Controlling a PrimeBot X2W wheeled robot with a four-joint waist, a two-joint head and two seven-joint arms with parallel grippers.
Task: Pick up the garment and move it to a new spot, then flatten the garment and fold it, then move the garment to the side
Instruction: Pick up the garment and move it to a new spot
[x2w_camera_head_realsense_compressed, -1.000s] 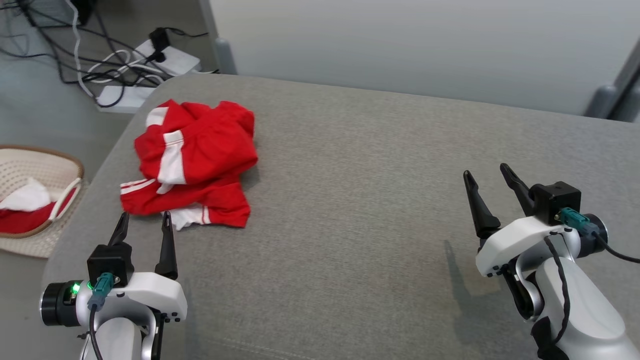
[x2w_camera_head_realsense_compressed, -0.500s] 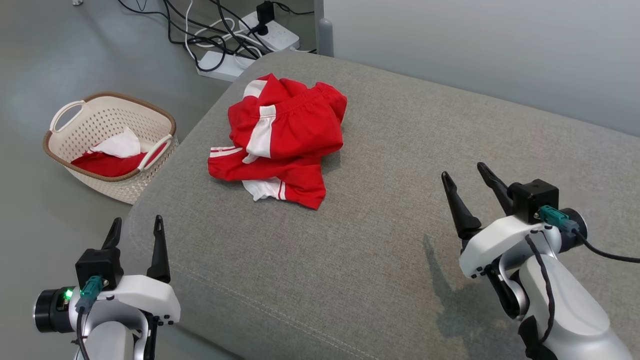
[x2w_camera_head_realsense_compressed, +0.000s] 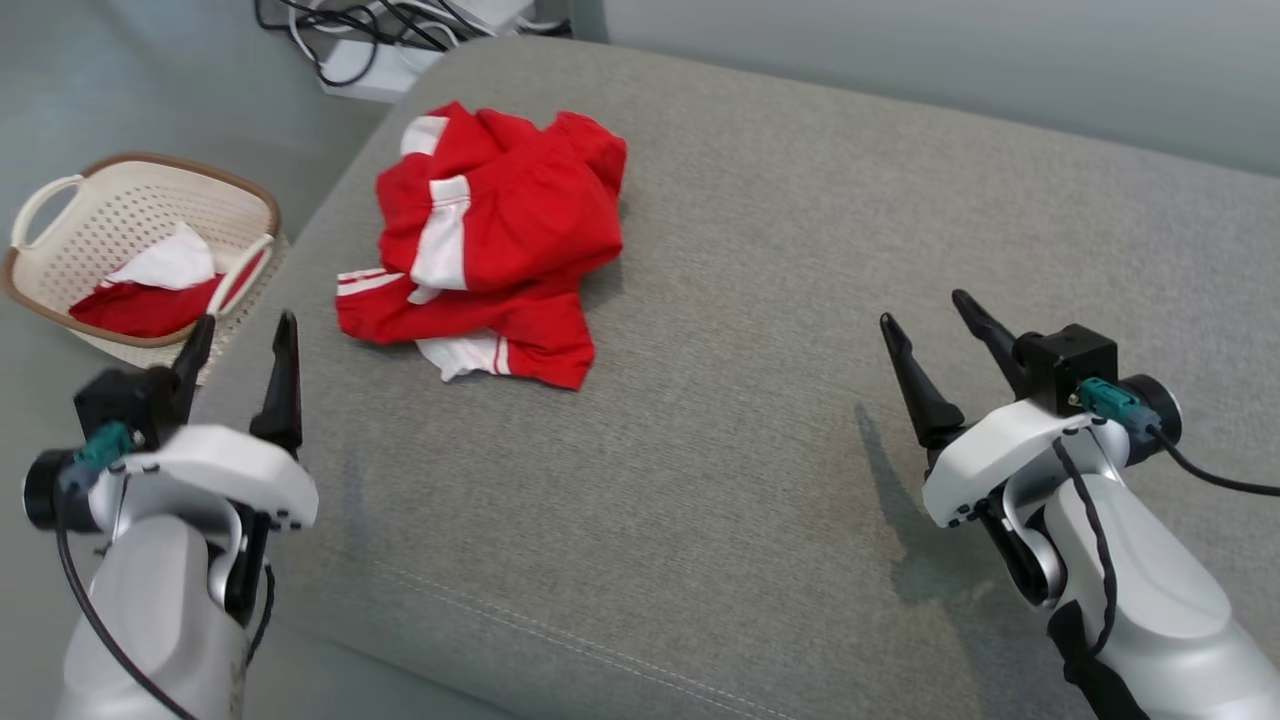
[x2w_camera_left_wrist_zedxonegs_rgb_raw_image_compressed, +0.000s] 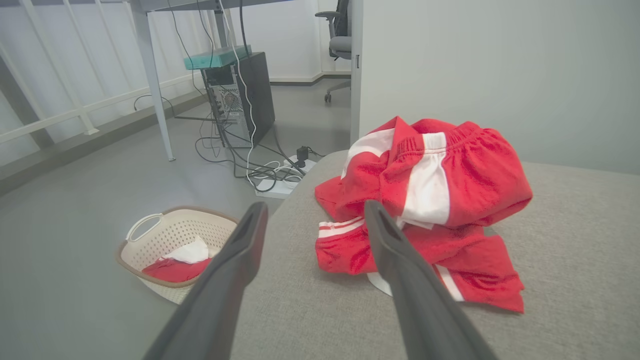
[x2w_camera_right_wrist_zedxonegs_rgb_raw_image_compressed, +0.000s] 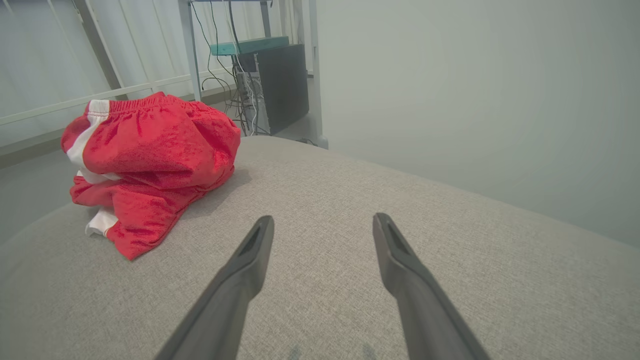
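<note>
One bunched garment (x2w_camera_head_realsense_compressed: 500, 230), lengthwise near-to-far

- Garment (x2w_camera_head_realsense_compressed: 490, 240), red with white stripes: 1, on the grey cushion (x2w_camera_head_realsense_compressed: 750, 250).
- Grey cushion: 1.
- Pincers: 2, namely the left pincer (x2w_camera_head_realsense_compressed: 247, 320) and the right pincer (x2w_camera_head_realsense_compressed: 922, 307).
- Dark fingers (x2w_camera_head_realsense_compressed: 280, 385): 2 per pincer, 4 in total.
- Basket (x2w_camera_head_realsense_compressed: 130, 205), cream with a brown rim: 1, on the floor.
- Cloth pieces in the basket: 2, namely 1 red cloth (x2w_camera_head_realsense_compressed: 140, 305) and 1 white cloth (x2w_camera_head_realsense_compressed: 165, 262).
- Computer tower (x2w_camera_left_wrist_zedxonegs_rgb_raw_image_compressed: 255, 95): 1.
- Teal box (x2w_camera_left_wrist_zedxonegs_rgb_raw_image_compressed: 217, 56) on the tower: 1.
- Office chair (x2w_camera_left_wrist_zedxonegs_rgb_raw_image_compressed: 342, 30): 1.
- Floor cables (x2w_camera_left_wrist_zedxonegs_rgb_raw_image_compressed: 235, 160): tangled, count not readable.
</note>
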